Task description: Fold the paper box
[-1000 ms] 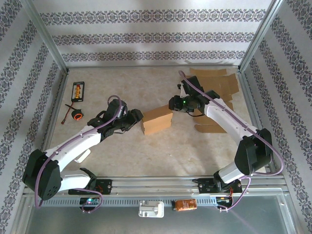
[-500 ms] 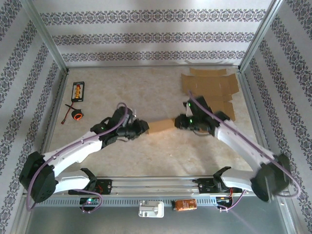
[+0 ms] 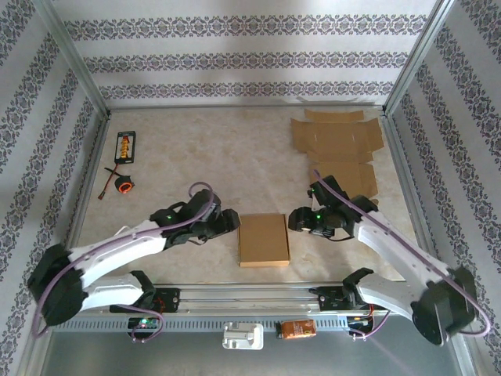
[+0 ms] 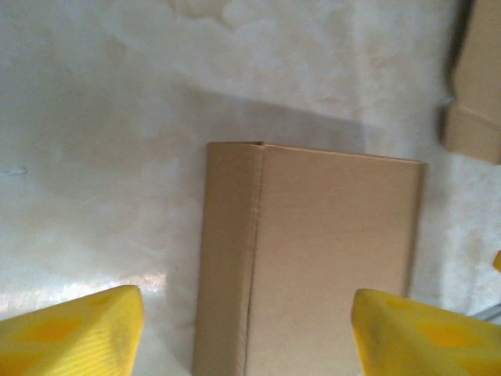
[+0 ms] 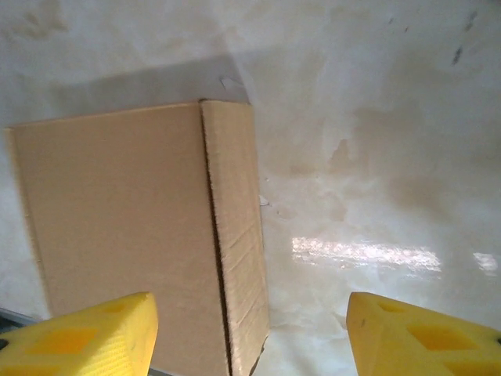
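One folded paper box point(image 3: 264, 240) lies flat on the table point(image 3: 203, 141), closed, broad face up. It sits between the two grippers, directly ahead of each. The left gripper point(image 3: 232, 222) stands just to the box's left, jaws spread and grasping nothing. In the left wrist view its two yellow fingertips point(image 4: 72, 330) sit at the lower corners, with the box's top and one narrow side wall showing between them. The box's left edge is clear of the left-hand pad. Whether its right edge touches the other pad cannot be told. The right gripper point(image 3: 295, 220) stands just to the box's right, also released and empty. In the right wrist view its two yellow pads point(image 5: 82, 335) are wide apart, and the box lies ahead toward the left-hand pad, with bare table in front of the other. One flat cardboard blank lies beyond the right gripper, well apart from the box. Beyond the left gripper, further to its left, lie one black module point(image 3: 125, 145) with orange markings and one small orange ring point(image 3: 123, 185) with thin leads.
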You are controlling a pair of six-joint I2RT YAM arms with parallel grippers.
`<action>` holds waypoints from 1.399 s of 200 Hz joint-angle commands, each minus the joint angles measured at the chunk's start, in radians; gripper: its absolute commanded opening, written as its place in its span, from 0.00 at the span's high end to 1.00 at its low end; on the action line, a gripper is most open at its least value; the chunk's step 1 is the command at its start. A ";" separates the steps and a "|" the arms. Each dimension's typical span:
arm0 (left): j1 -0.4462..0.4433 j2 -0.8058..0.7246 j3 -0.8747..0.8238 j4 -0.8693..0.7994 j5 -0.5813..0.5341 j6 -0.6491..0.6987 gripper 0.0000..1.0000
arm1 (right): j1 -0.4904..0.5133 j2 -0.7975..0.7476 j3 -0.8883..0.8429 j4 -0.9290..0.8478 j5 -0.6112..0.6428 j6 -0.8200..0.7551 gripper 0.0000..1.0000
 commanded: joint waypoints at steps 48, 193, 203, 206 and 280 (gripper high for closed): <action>-0.003 0.283 -0.068 0.465 0.238 -0.054 0.44 | 0.102 0.182 -0.099 0.313 -0.100 0.094 0.37; 0.837 0.814 0.374 0.468 0.409 0.290 0.69 | 0.273 1.336 1.327 0.463 0.150 0.329 0.56; 0.869 0.845 0.399 0.487 0.414 0.289 0.68 | 0.285 1.423 1.476 0.419 0.168 0.334 0.55; 0.877 0.850 0.404 0.488 0.407 0.287 0.68 | 0.287 1.446 1.518 0.403 0.172 0.334 0.55; 0.969 0.658 0.437 0.391 0.280 0.403 0.18 | 0.218 1.221 1.490 0.304 0.220 0.083 0.23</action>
